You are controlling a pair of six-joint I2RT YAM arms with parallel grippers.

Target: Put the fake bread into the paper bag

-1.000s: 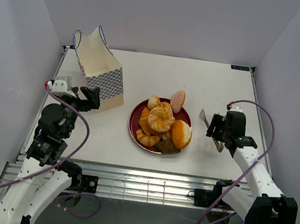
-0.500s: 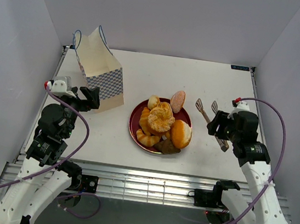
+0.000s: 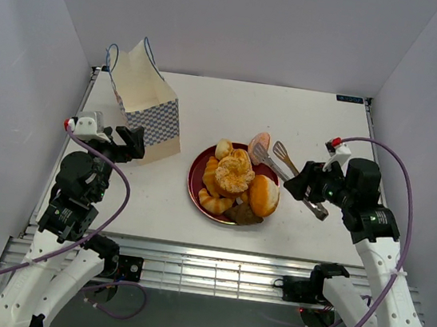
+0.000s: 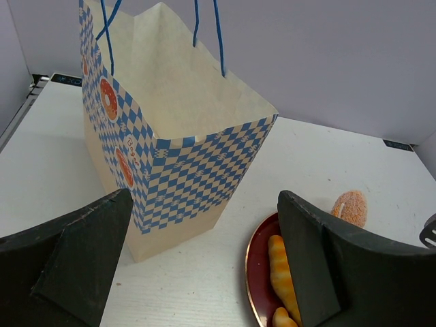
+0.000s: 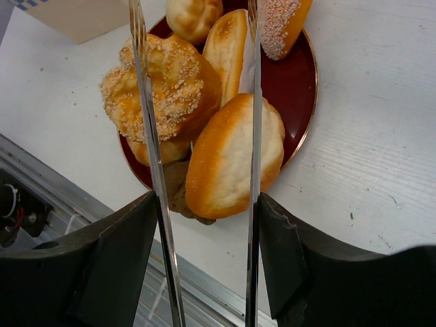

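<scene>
The fake bread is piled on a dark red plate at the table's middle. The paper bag stands open and upright at the back left. My left gripper is open and empty, just in front of the bag. My right gripper is shut on metal tongs, whose spread tips hang over the plate's right side. In the right wrist view the tong arms straddle a large golden bun, beside a sesame bun and a pinkish bun.
A dark brown piece lies at the plate's near rim. White walls close in the table on the left, back and right. A metal rail runs along the near edge.
My right arm has swung left, carrying the tongs from the bare table at the right to over the plate's right side. The left arm has not moved.
</scene>
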